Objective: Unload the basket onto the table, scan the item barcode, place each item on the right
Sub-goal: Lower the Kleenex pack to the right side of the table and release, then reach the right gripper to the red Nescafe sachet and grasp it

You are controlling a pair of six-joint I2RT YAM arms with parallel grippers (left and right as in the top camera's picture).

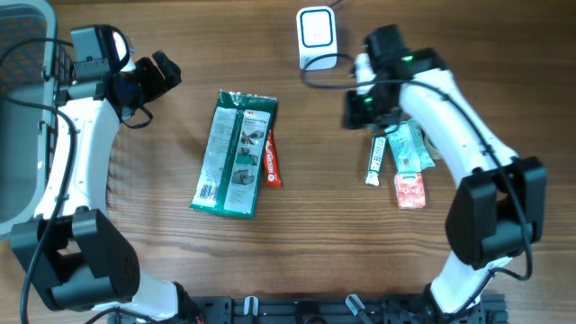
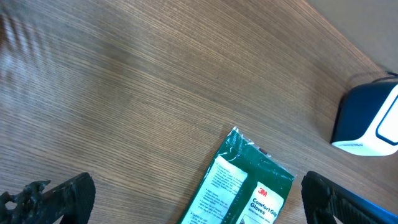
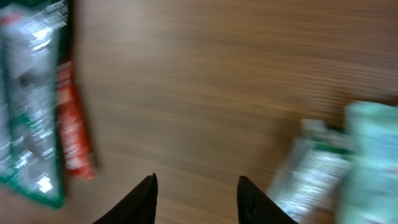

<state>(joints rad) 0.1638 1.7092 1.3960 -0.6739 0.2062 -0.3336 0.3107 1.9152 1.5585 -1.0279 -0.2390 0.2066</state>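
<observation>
- Green glove pack flat on worktop, red tube against its right edge.
- My R claw: parted, empty, beside small packs, nr scanner.
- L claw: wide apart, empty.

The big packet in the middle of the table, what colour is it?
The big packet is green with white labels, clearest in the overhead view.
</observation>
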